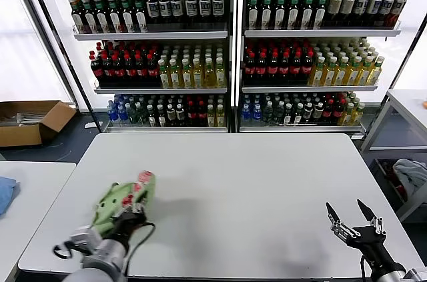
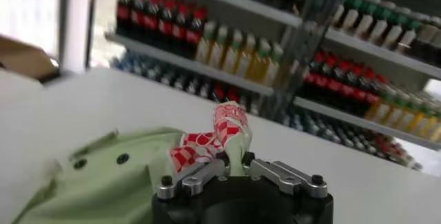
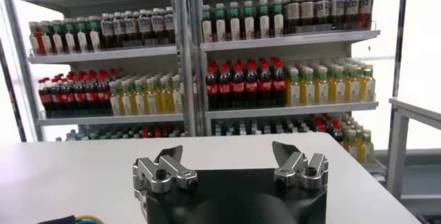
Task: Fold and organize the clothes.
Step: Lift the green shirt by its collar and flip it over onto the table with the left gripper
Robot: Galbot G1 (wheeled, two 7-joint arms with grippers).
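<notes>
Left gripper (image 1: 131, 214) sits at lower left of the head view, over the near-left part of the white table (image 1: 240, 182). Jaws pinched narrow on the shirt (image 1: 120, 201); fabric goes straight into the gap between the fingertips. In the left wrist view the same gripper (image 2: 234, 160) has the red-and-white printed part of the shirt (image 2: 124, 177) bunched up and standing above the fingers (image 2: 200, 176), with the light green cloth spreading off toward the lower left of that frame. Two small dark buttons show on the green part.

The shirt is crumpled in a lump, not flat (cannot tell whether it is lifted clear of the table or resting on it). It is at lower left in the head view, close to the table's near-left edge.

Right gripper (image 1: 353, 215) is at lower right of the head view, near the table's near-right corner, jaws spread wide, nothing between them. The right wrist view confirms: gripper (image 3: 231, 158) wide apart, only tabletop and shelving beyond it. Well apart from the shirt.

Background: shelves of bottles (image 1: 233, 49) across the top of the head view, a cardboard box (image 1: 30, 121) on the floor at mid left, blue cloth (image 1: 5, 194) on a side table at the left edge, pale cloth (image 1: 412, 177) at the right edge.
</notes>
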